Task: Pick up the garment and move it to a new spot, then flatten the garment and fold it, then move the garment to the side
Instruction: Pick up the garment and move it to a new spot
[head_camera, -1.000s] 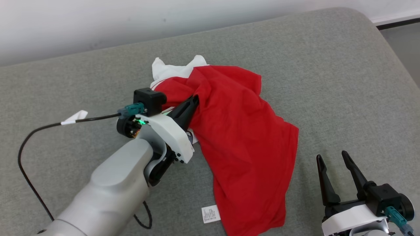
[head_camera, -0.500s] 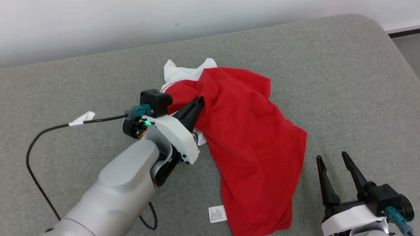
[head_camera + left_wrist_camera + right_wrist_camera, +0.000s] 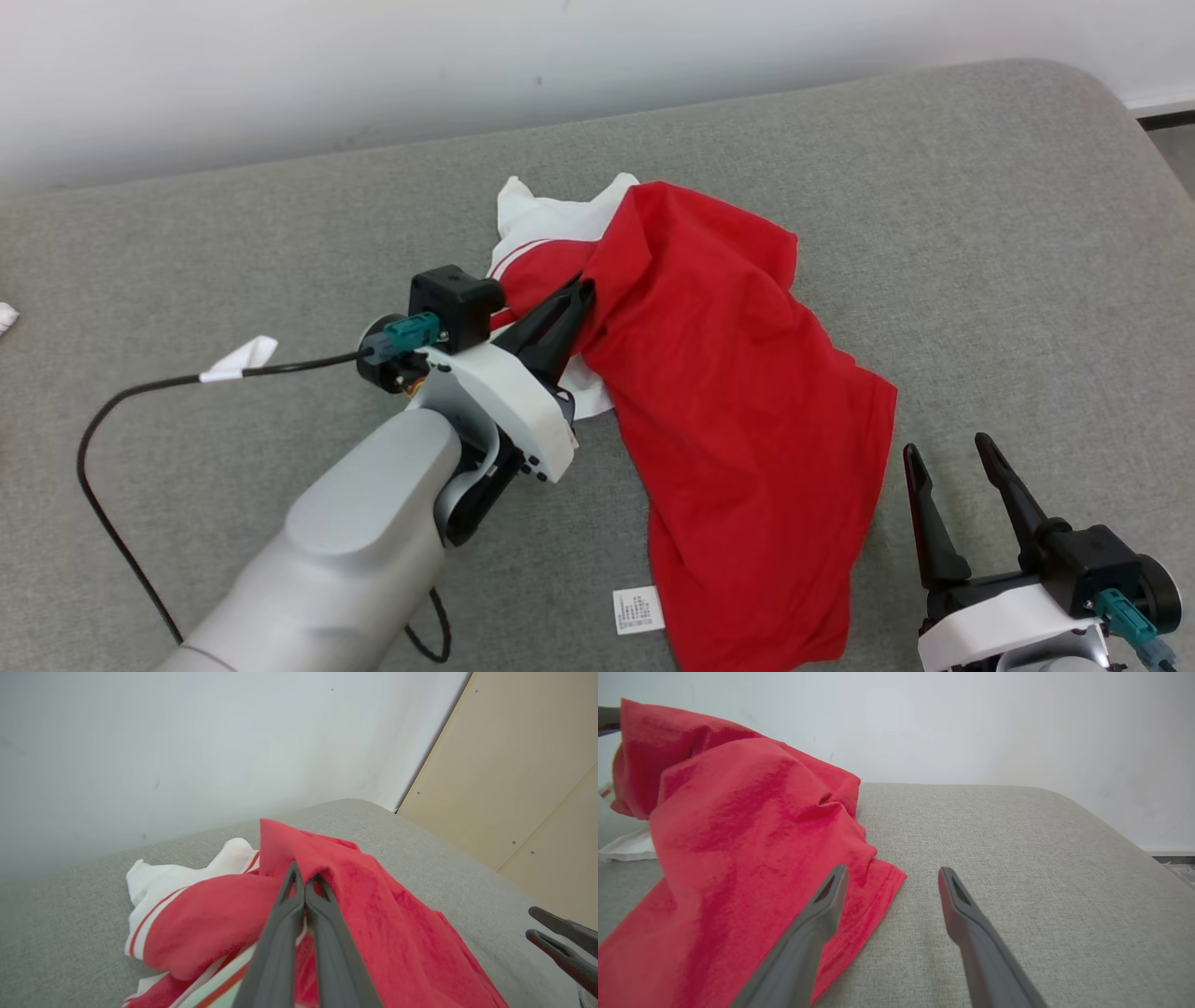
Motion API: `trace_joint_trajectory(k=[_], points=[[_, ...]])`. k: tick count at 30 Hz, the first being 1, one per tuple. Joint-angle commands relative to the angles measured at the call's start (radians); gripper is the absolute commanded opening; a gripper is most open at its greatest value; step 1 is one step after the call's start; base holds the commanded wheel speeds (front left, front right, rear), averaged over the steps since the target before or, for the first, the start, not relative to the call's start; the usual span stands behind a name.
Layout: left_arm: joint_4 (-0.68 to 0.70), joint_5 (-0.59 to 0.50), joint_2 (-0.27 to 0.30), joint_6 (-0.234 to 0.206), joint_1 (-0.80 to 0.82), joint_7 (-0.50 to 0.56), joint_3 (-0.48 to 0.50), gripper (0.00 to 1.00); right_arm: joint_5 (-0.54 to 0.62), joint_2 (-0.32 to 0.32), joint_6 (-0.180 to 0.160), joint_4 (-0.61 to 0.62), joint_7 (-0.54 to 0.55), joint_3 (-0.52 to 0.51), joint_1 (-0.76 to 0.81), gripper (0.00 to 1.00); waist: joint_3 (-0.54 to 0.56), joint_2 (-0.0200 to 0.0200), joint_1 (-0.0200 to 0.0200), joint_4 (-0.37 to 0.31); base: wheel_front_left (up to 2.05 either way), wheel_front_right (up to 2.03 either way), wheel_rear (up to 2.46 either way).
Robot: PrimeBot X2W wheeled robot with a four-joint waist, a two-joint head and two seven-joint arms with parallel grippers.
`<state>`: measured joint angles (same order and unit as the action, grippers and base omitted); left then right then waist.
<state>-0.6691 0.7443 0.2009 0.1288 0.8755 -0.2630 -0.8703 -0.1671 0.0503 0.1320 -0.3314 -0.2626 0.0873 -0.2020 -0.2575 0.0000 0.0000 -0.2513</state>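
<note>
The garment [image 3: 738, 392] is a red shirt with white, red-striped parts, lying crumpled on the grey cushioned surface [image 3: 980, 233]. My left gripper [image 3: 586, 287] is shut on a raised fold of its red cloth near the middle of the head view. In the left wrist view the closed fingers [image 3: 299, 905] pinch the garment [image 3: 373, 896] at its peak. My right gripper [image 3: 945, 453] stands open at the lower right, just right of the garment's hem. The right wrist view shows its spread fingers [image 3: 826, 905] beside the red cloth [image 3: 738, 835].
A white care label [image 3: 638, 610] sticks out at the garment's lower edge. A black cable [image 3: 121, 411] with a white tag trails left of my left arm. A pale wall [image 3: 373, 65] runs behind the surface; beige panels [image 3: 523, 765] stand to the right.
The head camera has shifted, so everything sits further right and lower. My left gripper holds the same fold, raised slightly. The right gripper has stayed open in place.
</note>
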Motion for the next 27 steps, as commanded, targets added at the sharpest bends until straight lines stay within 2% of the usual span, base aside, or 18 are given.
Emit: trace_joint_trajectory(k=[1,10,20,21,22,23,24,27], points=[[0.015,-0.031,0.002,0.003,-0.021,-0.002,0.019,0.0,0.01,0.001,-0.003,-0.002,-0.003,-0.004,0.006,1.0,0.004,0.0,0.0,0.006,0.0,0.0,0.0],[0.148,-0.253,0.032,-0.003,-0.098,-0.002,0.043,0.0,0.018,0.002,-0.003,0.004,-0.003,-0.016,0.026,1.0,0.021,0.0,0.0,0.038,0.0,0.0,0.0],[0.205,-0.307,0.017,0.001,-0.178,-0.002,0.055,0.0,0.021,0.013,-0.003,-0.005,-0.003,-0.009,0.03,1.0,0.041,0.0,0.0,0.067,0.0,0.0,0.0],[0.208,-0.309,0.013,0.001,-0.183,-0.002,0.062,0.04,0.021,0.014,-0.003,-0.006,-0.003,-0.008,0.031,1.0,0.043,0.0,0.0,0.069,0.0,0.0,0.0],[0.21,-0.312,0.011,0.001,-0.189,-0.002,0.069,0.35,0.02,0.015,-0.003,-0.007,-0.003,-0.008,0.032,1.0,0.045,0.0,0.0,0.07,0.0,0.0,0.0],[0.213,-0.316,0.009,0.001,-0.197,-0.002,0.076,0.72,0.019,0.016,-0.003,-0.008,-0.003,-0.007,0.034,1.0,0.049,0.0,0.0,0.071,0.0,0.0,0.0],[0.216,-0.316,0.006,-0.003,-0.21,-0.002,0.087,1.0,0.018,0.016,-0.003,-0.009,-0.003,-0.006,0.037,1.0,0.053,0.0,0.0,0.071,0.0,0.0,0.0],[0.232,-0.333,0.005,-0.013,-0.253,-0.002,0.119,1.0,0.015,0.019,-0.003,-0.009,-0.003,-0.007,0.046,1.0,0.065,0.0,0.0,0.074,0.0,0.0,0.0]])
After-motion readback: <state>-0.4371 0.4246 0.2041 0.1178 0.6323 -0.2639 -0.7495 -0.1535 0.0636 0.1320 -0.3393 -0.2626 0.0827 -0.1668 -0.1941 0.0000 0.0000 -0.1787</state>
